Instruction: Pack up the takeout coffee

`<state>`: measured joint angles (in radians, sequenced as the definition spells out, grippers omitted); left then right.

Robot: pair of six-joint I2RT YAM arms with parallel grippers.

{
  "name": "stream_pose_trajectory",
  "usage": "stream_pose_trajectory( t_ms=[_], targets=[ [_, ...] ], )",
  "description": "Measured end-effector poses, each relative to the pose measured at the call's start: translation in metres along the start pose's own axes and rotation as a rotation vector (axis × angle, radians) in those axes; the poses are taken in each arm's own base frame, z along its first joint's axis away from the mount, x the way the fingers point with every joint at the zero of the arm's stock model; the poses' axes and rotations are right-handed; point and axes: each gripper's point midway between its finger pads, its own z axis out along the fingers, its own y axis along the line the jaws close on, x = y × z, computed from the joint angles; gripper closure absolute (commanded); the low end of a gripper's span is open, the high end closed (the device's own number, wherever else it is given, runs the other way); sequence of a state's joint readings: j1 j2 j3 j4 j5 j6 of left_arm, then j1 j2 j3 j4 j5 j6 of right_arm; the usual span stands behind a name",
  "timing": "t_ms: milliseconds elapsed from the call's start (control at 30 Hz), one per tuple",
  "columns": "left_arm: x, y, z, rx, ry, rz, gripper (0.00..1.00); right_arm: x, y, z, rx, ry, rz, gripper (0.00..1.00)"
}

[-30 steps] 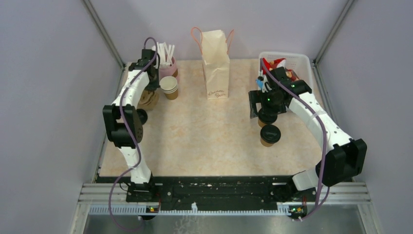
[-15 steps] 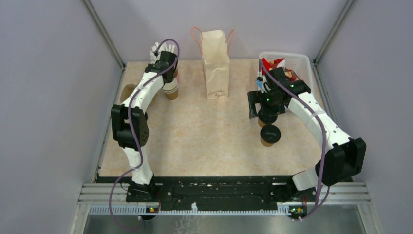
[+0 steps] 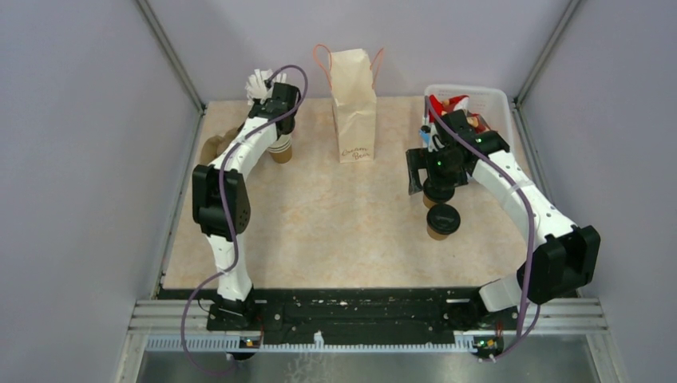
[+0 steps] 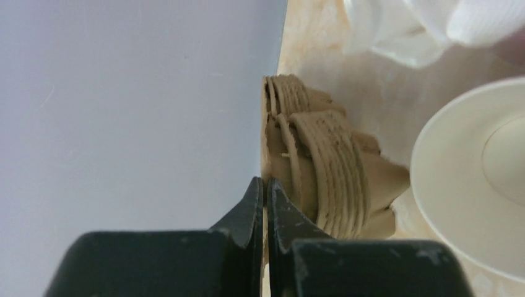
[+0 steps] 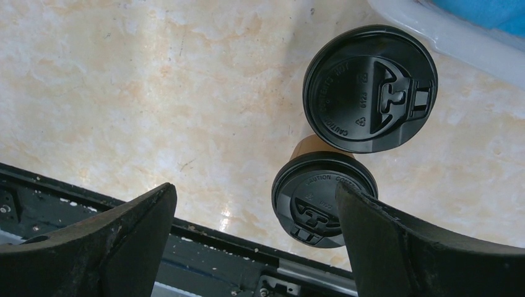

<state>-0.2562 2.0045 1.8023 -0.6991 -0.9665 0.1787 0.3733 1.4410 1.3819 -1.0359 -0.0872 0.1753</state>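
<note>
Two takeout coffee cups with black lids stand at the right of the table. One cup [image 3: 442,219] [image 5: 324,198] is nearer the front. The other [image 3: 437,192] [image 5: 370,88] stands just behind it, partly under my right gripper [image 3: 431,171] [image 5: 254,189]. That gripper hovers above them, wide open and empty. The tall paper bag [image 3: 354,104] stands upright at the back middle. My left gripper [image 3: 271,105] [image 4: 265,185] is shut on nothing at the back left, over the stack of lidless cups [image 3: 279,149] [image 4: 477,179].
Brown cardboard sleeves [image 3: 212,148] [image 4: 325,167] lie against the left wall. White straws [image 3: 257,80] [image 4: 427,25] stick up behind the left gripper. A white bin [image 3: 496,100] with packets sits at the back right, close behind the right wrist.
The left arm has risen a little and turned its wrist. The right arm and both lidded cups have not moved.
</note>
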Motion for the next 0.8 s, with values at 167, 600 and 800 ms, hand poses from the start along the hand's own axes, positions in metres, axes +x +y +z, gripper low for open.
stream_pose_trajectory(
  t_ms=[167, 600, 800],
  targets=[
    [0.001, -0.004, 0.005, -0.027, -0.014, 0.061, 1.00, 0.000, 0.000, 0.000, 0.001, 0.000, 0.000, 0.01],
    [-0.005, 0.002, -0.005, -0.083, -0.074, 0.127, 1.00, 0.000, -0.001, 0.000, 0.007, -0.001, 0.000, 0.01],
    [0.000, 0.005, 0.001, -0.098, -0.047, 0.140, 1.00, 0.000, -0.001, 0.000, 0.006, -0.001, 0.000, 0.01]
  ],
)
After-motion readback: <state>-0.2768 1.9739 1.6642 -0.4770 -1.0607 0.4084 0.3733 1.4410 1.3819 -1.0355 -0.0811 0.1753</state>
